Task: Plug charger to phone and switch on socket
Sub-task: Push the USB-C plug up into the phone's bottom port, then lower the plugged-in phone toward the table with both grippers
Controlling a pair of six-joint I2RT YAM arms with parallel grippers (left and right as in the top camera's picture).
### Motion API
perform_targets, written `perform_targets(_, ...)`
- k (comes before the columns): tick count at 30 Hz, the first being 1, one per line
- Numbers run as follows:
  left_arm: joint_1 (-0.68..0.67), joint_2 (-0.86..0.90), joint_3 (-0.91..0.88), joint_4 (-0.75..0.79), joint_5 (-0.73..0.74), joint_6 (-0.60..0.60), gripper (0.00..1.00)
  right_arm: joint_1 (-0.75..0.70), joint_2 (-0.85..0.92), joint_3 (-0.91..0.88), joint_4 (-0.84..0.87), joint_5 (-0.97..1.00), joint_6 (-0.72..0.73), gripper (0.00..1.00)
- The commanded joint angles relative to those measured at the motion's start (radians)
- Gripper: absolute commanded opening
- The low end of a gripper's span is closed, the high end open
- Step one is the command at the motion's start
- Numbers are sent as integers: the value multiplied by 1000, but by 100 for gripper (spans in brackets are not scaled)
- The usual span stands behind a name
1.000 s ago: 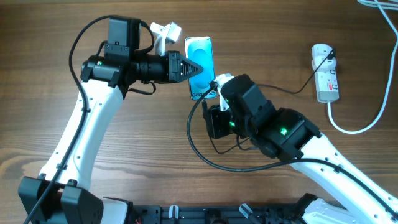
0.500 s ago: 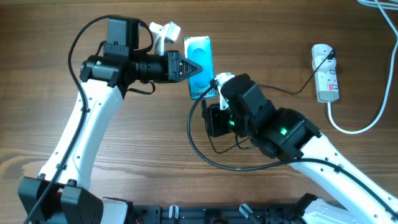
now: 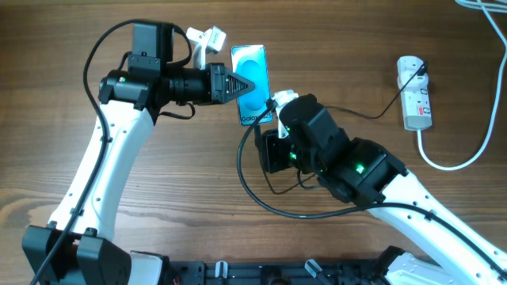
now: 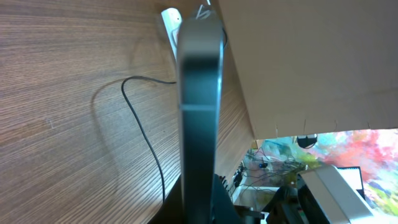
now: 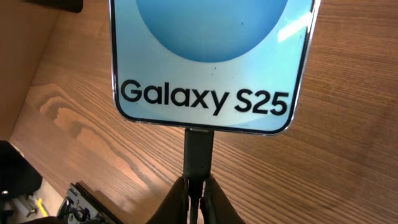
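Observation:
The phone, cyan screen up, is held above the table with my left gripper shut on its side. In the left wrist view the phone shows edge-on, rising from my left gripper. The right wrist view shows the phone with "Galaxy S25" text, and the charger plug sits in its bottom edge. My right gripper hugs the plug from both sides. The charger's black cable loops under the right arm. The white socket lies at the far right with a black plug in it.
A thick white cable trails from the socket and curves along the right edge. The black charger cable lies on the wooden table below the phone. A black rail runs along the table's front edge.
The phone and my left gripper have shifted slightly to the left. My right gripper has barely moved, with the plug still at the phone's bottom edge.

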Motion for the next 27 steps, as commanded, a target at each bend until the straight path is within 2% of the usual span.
perform_targets(1, -15, -16, 5, -24, 88, 14, 4, -10, -15, 18, 39, 90, 4, 16)
perform_targets(3, -15, -16, 5, -24, 78, 14, 4, -10, -15, 18, 20, 69, 4, 19)
perform_targets(4, -15, -16, 5, -25, 61, 14, 4, -10, -15, 18, 6, 48, 5, 28)
perform_targets(7, -15, -16, 5, -43, -13, 14, 4, -10, -15, 18, -46, 21, 6, 82)
perform_targets(8, -15, -16, 5, -55, -51, 12, 4, -10, -15, 18, -74, 14, 6, 93)
perform_targets(9, -15, -14, 5, -64, -80, 10, 4, -10, -15, 18, -92, 7, 6, 99)
perform_targets(14, -19, 19, 4, -127, -209, 11, 4, -10, -15, 18, -165, -38, 18, 100)
perform_targets(17, -41, 72, 0, -145, -216, 12, 4, -10, -15, 18, -178, -37, 62, 100)
perform_targets(27, -122, 352, -3, -113, -216, 19, 4, -10, -15, 18, -197, -53, 68, 100)
